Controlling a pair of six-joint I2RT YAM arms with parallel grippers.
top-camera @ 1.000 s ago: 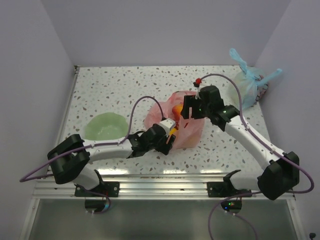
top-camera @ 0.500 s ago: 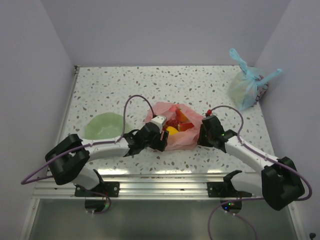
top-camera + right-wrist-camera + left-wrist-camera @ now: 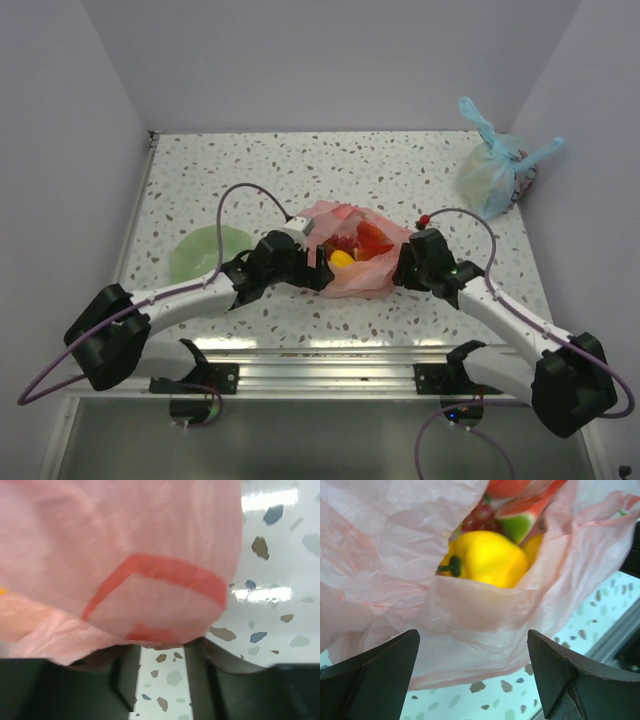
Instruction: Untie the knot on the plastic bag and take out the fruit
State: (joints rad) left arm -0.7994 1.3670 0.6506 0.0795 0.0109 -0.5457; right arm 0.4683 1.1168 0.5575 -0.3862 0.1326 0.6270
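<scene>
The pink plastic bag (image 3: 352, 262) lies mid-table with its mouth gaping; the knot is out of view. Inside it shows the fruit: a yellow piece (image 3: 485, 557), a watermelon slice (image 3: 522, 520) and dark grapes (image 3: 479, 516). My left gripper (image 3: 318, 270) sits at the bag's left side. It is wide open, and the bag's near wall (image 3: 470, 625) lies just ahead of the two fingers (image 3: 385, 675). My right gripper (image 3: 404, 267) is at the bag's right edge. The fingers (image 3: 125, 672) stand close together, and pink film (image 3: 150, 580) is draped over their tips.
A green bowl (image 3: 200, 252) sits at the left, partly behind my left arm. A tied light blue bag (image 3: 492, 172) stands in the far right corner. Walls close in the speckled table (image 3: 250, 175) on three sides, and a metal rail (image 3: 320, 358) runs along the near edge.
My right gripper dropped from above the bag to its right edge and closed down there. The left gripper shifted left and opened wider. The bag settled flatter with its mouth open.
</scene>
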